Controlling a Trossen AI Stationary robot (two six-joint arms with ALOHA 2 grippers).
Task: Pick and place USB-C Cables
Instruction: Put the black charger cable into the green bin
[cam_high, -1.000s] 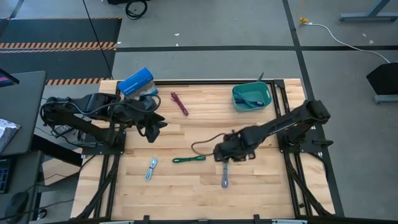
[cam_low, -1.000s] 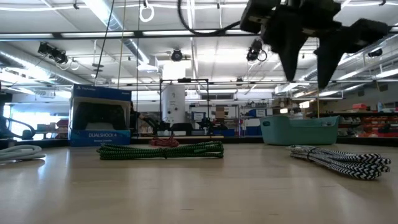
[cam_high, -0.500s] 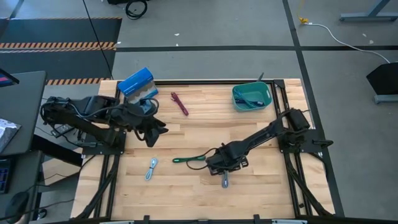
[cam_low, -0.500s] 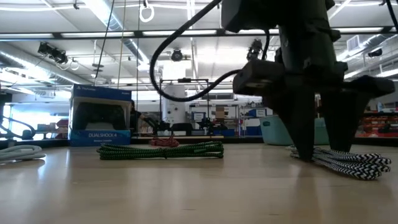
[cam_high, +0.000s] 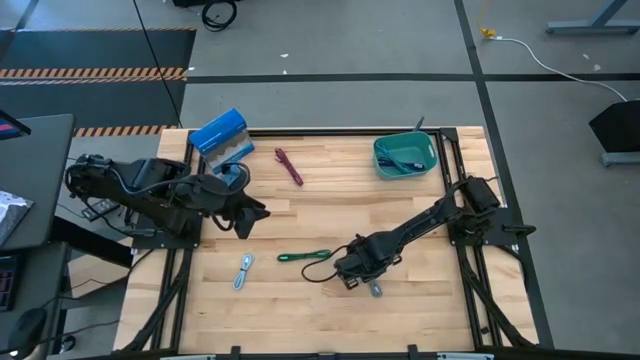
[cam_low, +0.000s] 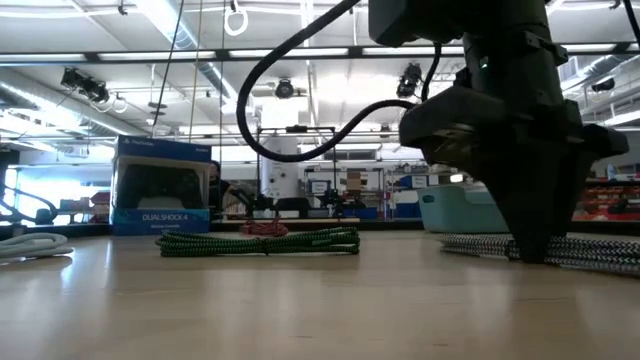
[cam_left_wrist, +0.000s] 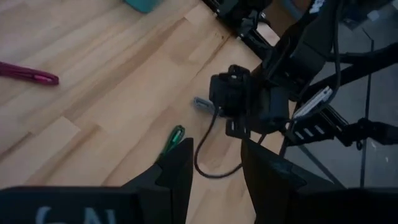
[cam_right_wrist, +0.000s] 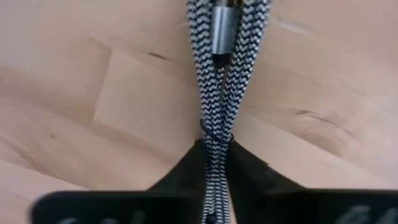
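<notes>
My right gripper stands low over the table's middle near part, shut on a black-and-white braided USB-C cable that shows grey from above. A green cable lies just left of it. A silvery-blue cable lies at the near left and a maroon one at the far middle. My left gripper hovers open at the table's left side, holding nothing. My right gripper pinches the braided cable bundle between its two fingers, squeezing the strands together. The fingers point down from above. The cable lies flat on the table on both sides of them, with a silver plug beyond the fingers.
A teal bin holding cables stands at the far right. A blue box sits at the far left corner. Bare wood lies between the cables and along the near edge.
My right gripper has come down to the table and a little toward the near edge, straddled the braided cable and shut on it. The cable has turned somewhat on the table and still lies there.
</notes>
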